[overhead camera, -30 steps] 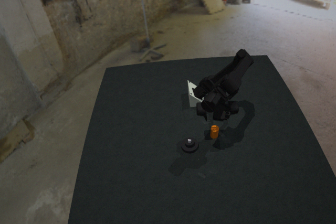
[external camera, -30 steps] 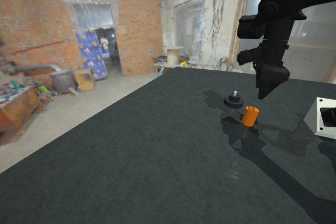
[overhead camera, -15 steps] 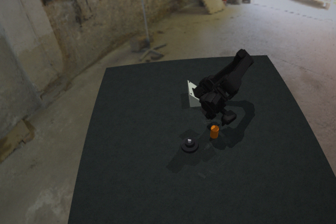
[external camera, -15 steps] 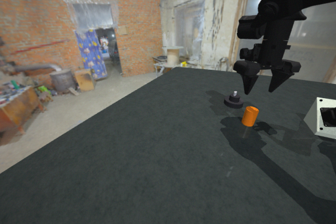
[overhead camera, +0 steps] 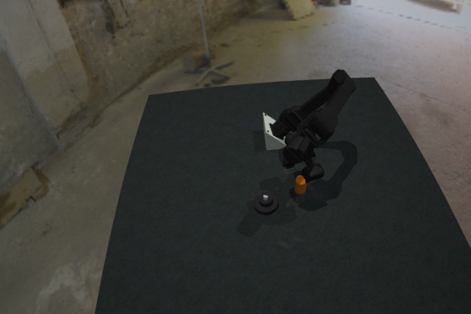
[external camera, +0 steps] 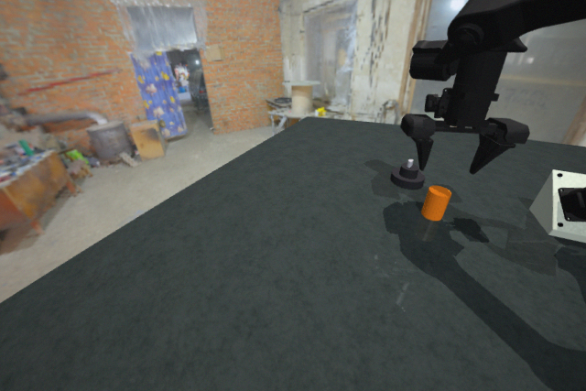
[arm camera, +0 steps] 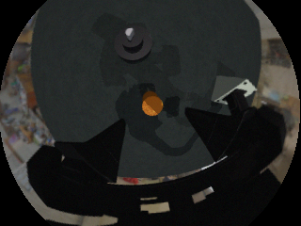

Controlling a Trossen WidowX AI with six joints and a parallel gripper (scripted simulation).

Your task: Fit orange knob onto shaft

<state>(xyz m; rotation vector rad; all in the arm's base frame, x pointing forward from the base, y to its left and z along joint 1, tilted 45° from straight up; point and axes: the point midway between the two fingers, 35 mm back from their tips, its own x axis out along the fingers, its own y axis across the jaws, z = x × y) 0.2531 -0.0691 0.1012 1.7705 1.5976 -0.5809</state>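
Note:
The orange knob (overhead camera: 300, 185) (external camera: 436, 203) (arm camera: 151, 104) stands upright on the dark table; its underside and hole are hidden. The dark round pedestal (overhead camera: 266, 209) (external camera: 406, 182) (arm camera: 142, 53) stands near it, with the small silver shaft (overhead camera: 265, 197) (external camera: 410, 162) (arm camera: 129, 33) upright at its centre and bare. The shaft's flat side cannot be made out clearly. My gripper (external camera: 447, 170) (arm camera: 156, 116) is wide open and empty, pointing down above the table. In the wrist view the knob appears ahead of the gap between the fingertips, nearer my gripper than the pedestal.
A white slanted block (overhead camera: 272, 143) (external camera: 544, 204) (arm camera: 220, 97) with a black part on its face stands on the table (overhead camera: 182, 173) (external camera: 236, 258) (arm camera: 71, 71), partly behind the arm in the top view. The arm's shadow falls around the knob.

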